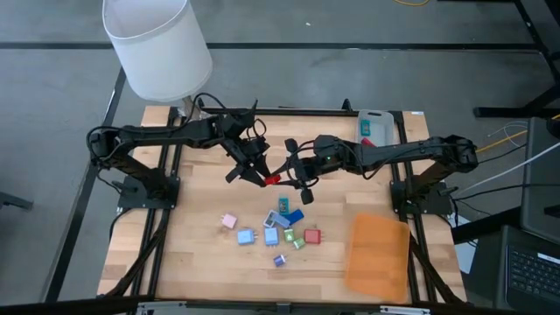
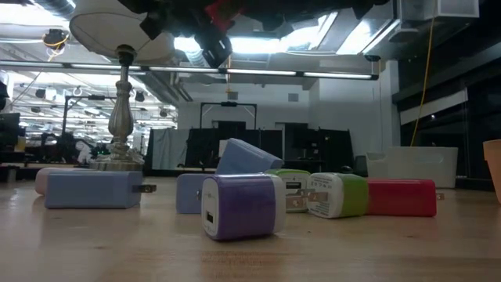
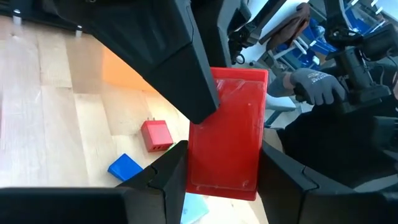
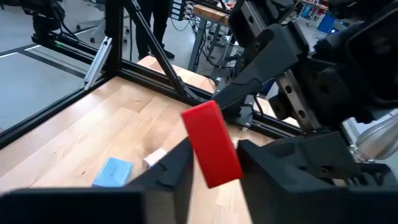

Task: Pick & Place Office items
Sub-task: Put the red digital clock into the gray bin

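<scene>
A red blocky office item [image 1: 272,179] hangs in the air above the middle of the table, between my two grippers. My left gripper [image 1: 261,174] reaches it from the table's left and is shut on it. My right gripper [image 1: 283,175] reaches it from the right and is also shut on it. Below them, several more items lie in a loose cluster on the wood: pink [image 1: 228,221], light blue [image 1: 246,236], blue [image 1: 296,216], red [image 1: 312,236], green [image 1: 297,242] and purple [image 1: 279,260]. My left gripper pinches the red block between its two fingers, at the end of the block nearest that wrist [image 3: 224,177]. The fingers come from the table's left, slanting slightly down. The block is lifted clear of the table. My right gripper pinches the same block between its two fingers, on the two broad faces of its other end [image 4: 214,165]. The fingers come from the table's right, almost level. My left gripper's finger [image 4: 249,74] meets the far end of the block.
A grey tray [image 1: 374,127] stands at the far right of the table. An orange bin stands at the near right. A lamp with a white shade [image 1: 157,44] stands at the far left corner. Bare wood lies at the near left.
</scene>
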### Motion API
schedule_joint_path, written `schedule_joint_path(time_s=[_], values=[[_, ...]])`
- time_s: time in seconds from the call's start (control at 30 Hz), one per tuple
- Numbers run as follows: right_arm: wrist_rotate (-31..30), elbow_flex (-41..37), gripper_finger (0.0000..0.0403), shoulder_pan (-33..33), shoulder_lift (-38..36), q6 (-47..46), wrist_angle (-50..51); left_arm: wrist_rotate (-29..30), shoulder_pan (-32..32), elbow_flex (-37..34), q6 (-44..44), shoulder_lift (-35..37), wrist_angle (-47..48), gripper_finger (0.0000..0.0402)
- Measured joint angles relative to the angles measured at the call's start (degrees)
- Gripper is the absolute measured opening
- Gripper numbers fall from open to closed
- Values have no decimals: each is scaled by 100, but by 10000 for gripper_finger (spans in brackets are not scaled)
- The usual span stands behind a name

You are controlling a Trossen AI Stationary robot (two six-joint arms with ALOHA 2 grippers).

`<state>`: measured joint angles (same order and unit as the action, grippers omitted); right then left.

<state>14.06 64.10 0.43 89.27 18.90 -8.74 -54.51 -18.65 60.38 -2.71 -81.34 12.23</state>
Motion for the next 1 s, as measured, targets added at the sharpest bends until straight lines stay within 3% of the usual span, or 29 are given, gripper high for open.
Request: schedule_joint_path(time_s=[0.13,0.27,0.37,0.53,0.63,0.77,0.87,1.0], values=[[-23,2,63,2,0,257,-40,-62,2,0,-15,-2,0,152],[-17,2,63,2,0,391,-12,7,43,0,161,-4,70,152],[-162,2,63,5,8,461,171,431,72,2,654,-2,306,158],[-117,-9,58,-76,7,194,875,1618,-50,-11,1469,-2,735,255],[-241,-9,58,-106,4,107,1277,2300,-207,-7,1799,4,959,288],[-848,-7,58,-202,4,73,1822,3171,-451,-7,2047,4,1198,292],[-1635,-7,58,-379,4,-238,2473,3722,-550,-7,2206,4,1292,283],[-3095,-7,58,-763,4,-1140,3141,3803,-635,-7,2250,4,1276,275]])
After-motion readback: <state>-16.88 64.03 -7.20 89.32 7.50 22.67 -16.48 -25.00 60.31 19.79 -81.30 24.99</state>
